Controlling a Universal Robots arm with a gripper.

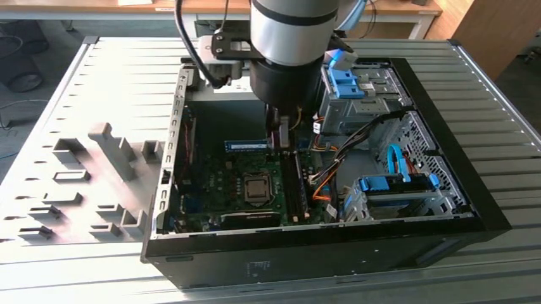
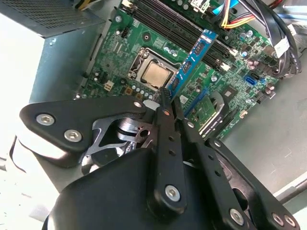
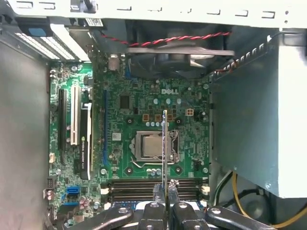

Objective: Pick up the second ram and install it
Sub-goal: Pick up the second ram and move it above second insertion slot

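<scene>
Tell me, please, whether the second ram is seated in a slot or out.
Out: the gripper clamps the second ram in the air above the motherboard.

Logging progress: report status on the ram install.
Gripper shut on the second ram. Ram held above motherboard, not seated. No obstruction seen at memory slots.

clear: over motherboard (image 1: 211, 180), around second ram (image 2: 190, 62) | obstacles: drive cage (image 1: 365, 101), cables (image 1: 325, 188), case wall (image 1: 179, 126) flanking

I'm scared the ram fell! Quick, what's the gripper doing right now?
The gripper is closed, holding the ram.
</scene>
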